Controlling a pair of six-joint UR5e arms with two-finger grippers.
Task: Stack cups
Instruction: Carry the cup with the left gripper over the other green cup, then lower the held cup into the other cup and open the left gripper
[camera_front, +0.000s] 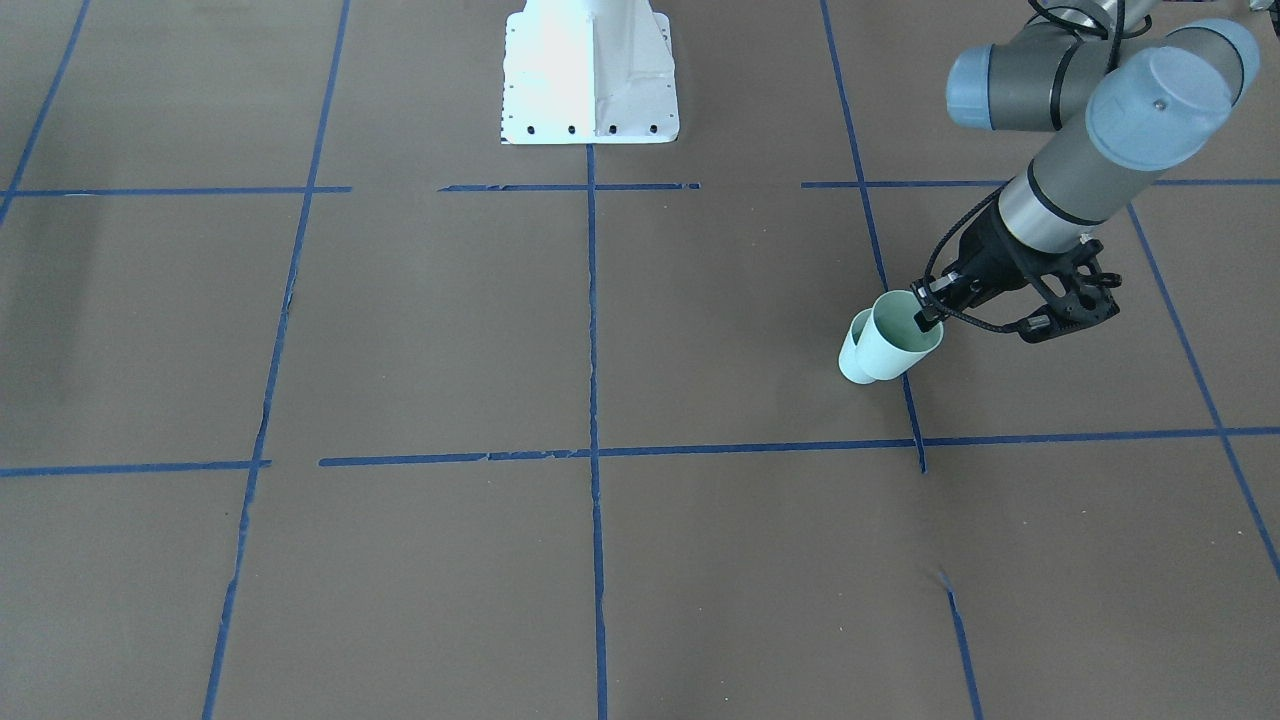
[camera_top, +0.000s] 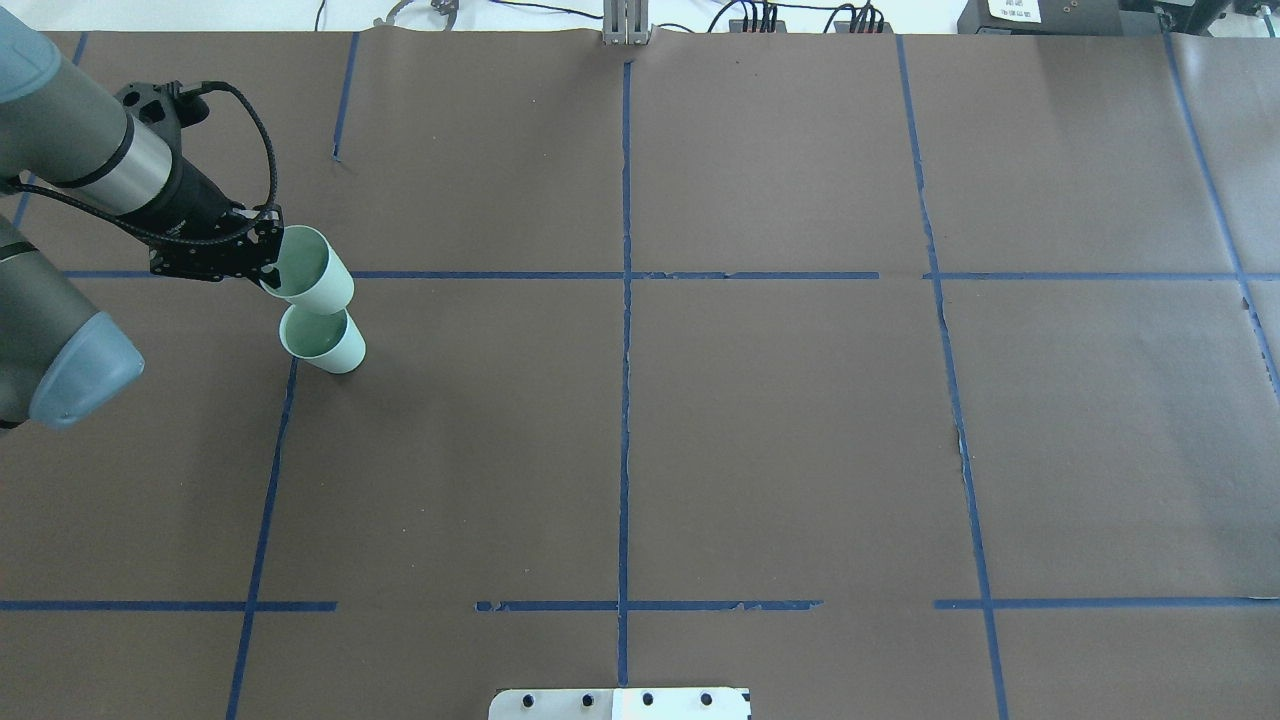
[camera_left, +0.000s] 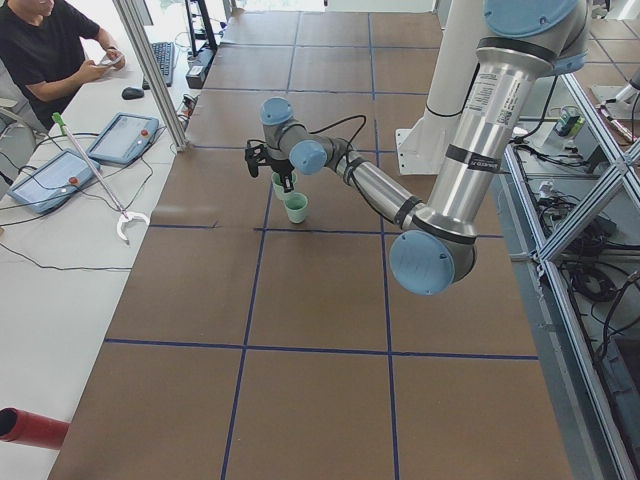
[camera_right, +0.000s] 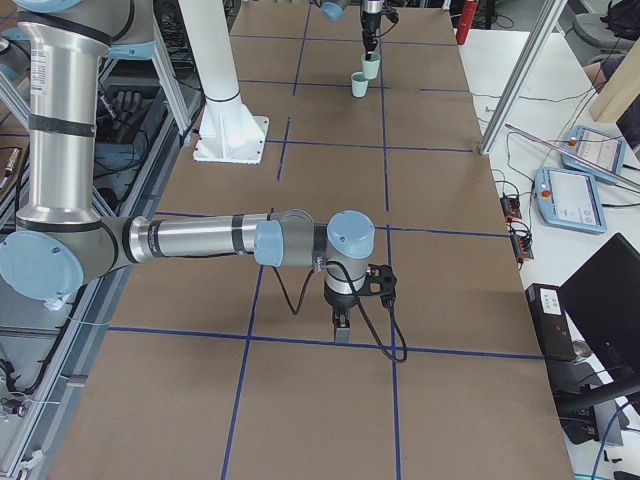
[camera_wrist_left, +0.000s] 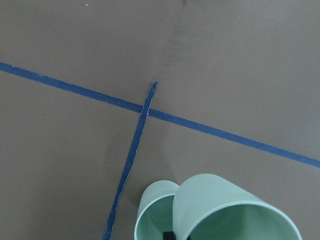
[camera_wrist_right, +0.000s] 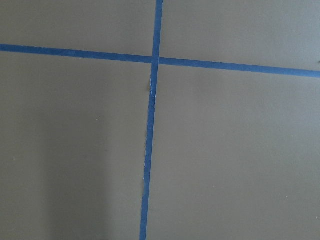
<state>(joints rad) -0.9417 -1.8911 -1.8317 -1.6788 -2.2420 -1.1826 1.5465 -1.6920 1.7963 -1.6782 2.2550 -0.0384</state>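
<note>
Table (camera_top: 780, 420): flat top under brown paper, split into a grid by blue tape lines (camera_top: 625, 400). My white metal base plate (camera_front: 590, 75) sits at its near edge.

Right arm (camera_right: 200, 240): stretched well above the paper. Right gripper (camera_right: 342, 325) points straight down, high above the table. It shows only in the side view, so I can't tell if the jaws are apart or together. That wrist cam sees only paper and a tape crossing.

Left arm (camera_front: 1070, 190): reaches out to my far-left grid cell. Left gripper (camera_front: 925, 318) is clamped on the rim of the first small pale mint-green tapered cup (camera_top: 315, 272), with one finger (camera_front: 928, 322) inside the mouth and the other outside the wall. This cup is off the table and tilted, its mouth angled back toward my wrist.

The second small pale mint-green tapered cup (camera_top: 325, 342) stands upright on the paper, mouth up. It is right by a tape line, just beside and below the first one. The two overlap in the front and wrist views. I can't tell whether they touch. Not nested.
</note>
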